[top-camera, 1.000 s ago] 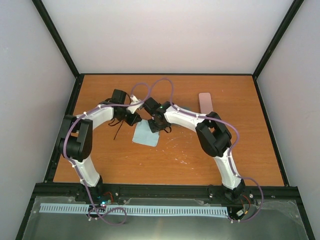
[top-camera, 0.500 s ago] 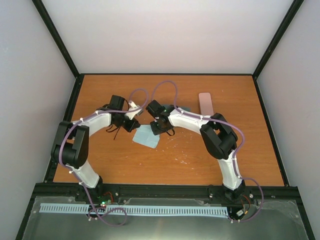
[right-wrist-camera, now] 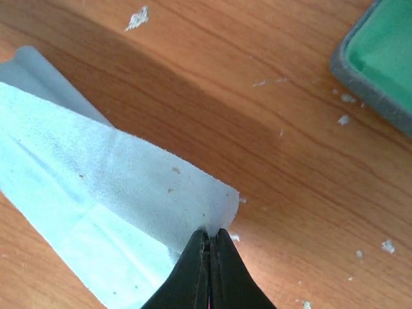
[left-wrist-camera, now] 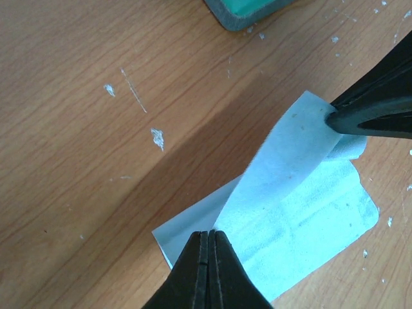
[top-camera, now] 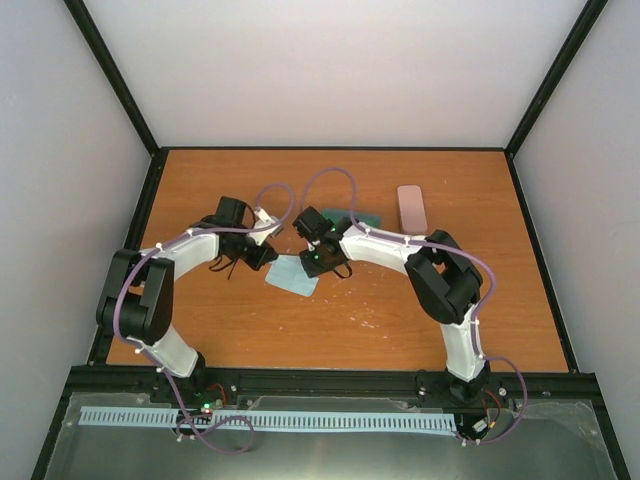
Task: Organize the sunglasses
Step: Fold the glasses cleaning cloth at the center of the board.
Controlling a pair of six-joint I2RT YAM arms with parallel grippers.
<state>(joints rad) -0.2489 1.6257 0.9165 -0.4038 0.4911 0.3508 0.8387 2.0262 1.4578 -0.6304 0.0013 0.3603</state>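
Observation:
A light-blue cloth [top-camera: 291,276] lies on the wooden table [top-camera: 330,330] between both arms. My left gripper [top-camera: 270,256] is shut on one corner of the cloth [left-wrist-camera: 302,206], and that edge is lifted and folded over. My right gripper [top-camera: 313,262] is shut on the neighbouring corner of the cloth [right-wrist-camera: 96,187]. In the left wrist view the right gripper's fingers [left-wrist-camera: 376,109] pinch the far corner. Thin black arms of the black sunglasses [top-camera: 229,268] stick out from under my left arm; the rest of the pair is hidden.
An open blue-grey case [top-camera: 363,217] with a green lining lies just behind the right gripper, its edge seen in both wrist views [left-wrist-camera: 248,9] [right-wrist-camera: 386,51]. A pink case [top-camera: 410,207] lies at the back right. White specks dot the table.
Both grippers have drawn toward the near side with the cloth's edge, folding it over. The right arm's shift has uncovered the open blue-grey case behind it.

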